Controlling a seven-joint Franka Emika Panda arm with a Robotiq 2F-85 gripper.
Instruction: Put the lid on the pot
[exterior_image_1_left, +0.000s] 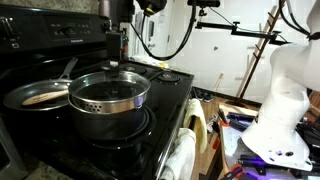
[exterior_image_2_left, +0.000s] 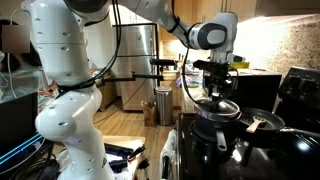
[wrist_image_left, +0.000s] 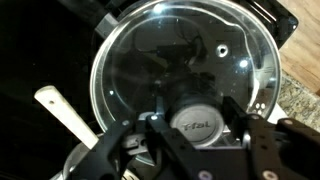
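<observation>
The glass lid with a steel rim fills the wrist view, and its dark knob sits between my fingers. My gripper is shut on the knob. In both exterior views the gripper hangs straight down over the dark pot on the stove's front burner. The lid lies level at the pot's rim. I cannot tell whether it rests fully on the rim.
A frying pan with a long metal handle sits beside the pot and holds a light spatula. The black stove has a raised control panel behind. The robot base stands beside the stove.
</observation>
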